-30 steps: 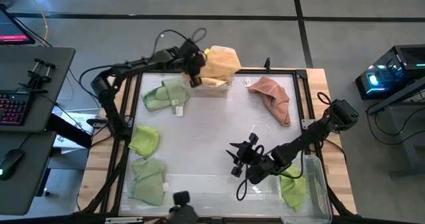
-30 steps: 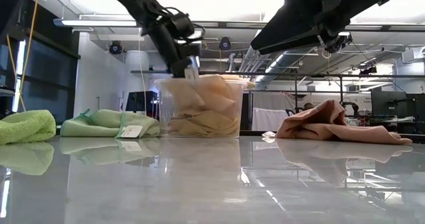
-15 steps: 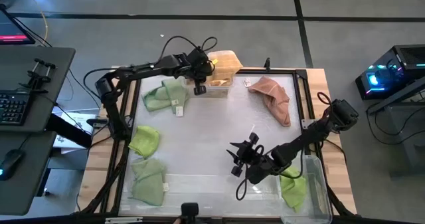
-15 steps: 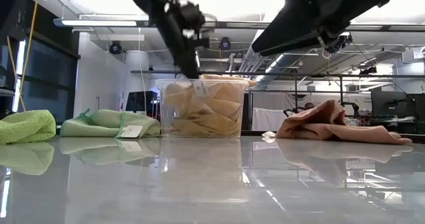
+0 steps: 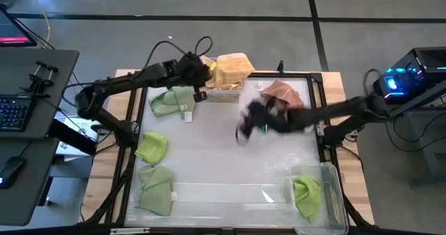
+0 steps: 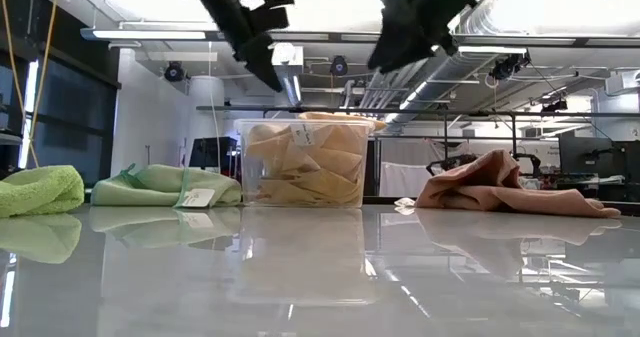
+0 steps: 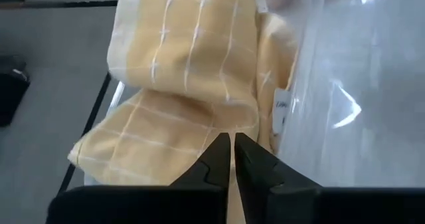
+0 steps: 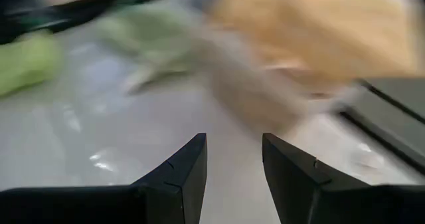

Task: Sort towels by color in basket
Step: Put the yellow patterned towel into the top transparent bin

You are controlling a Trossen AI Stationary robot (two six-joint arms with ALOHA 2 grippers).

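Note:
Several mustard yellow towels (image 5: 230, 67) are piled in a clear bin (image 6: 250, 167) at the table's far edge and spill over its rim. My left gripper (image 5: 200, 81) is shut and empty, above the bin's left side; its wrist view shows the shut fingers (image 7: 231, 159) over the checked yellow cloth (image 7: 186, 64). My right gripper (image 5: 245, 127) is open and empty, high over the table's middle, just left of the salmon pink towel (image 5: 287, 99), which lies crumpled at the far right. Three light green towels (image 5: 171, 101) (image 5: 151, 148) (image 5: 155, 190) lie along the left side.
A second clear bin (image 5: 327, 176) stands at the near right corner with a green towel (image 5: 306, 194) in it. A black frame (image 5: 132, 123) runs around the table top. The shiny middle of the table (image 5: 223, 165) has no cloth on it.
My left gripper has risen out of the yellow towels' bin; the yellow cloth stays in the bin. My right arm has swung fast from the near right bin toward the far edge, close to the pink towel.

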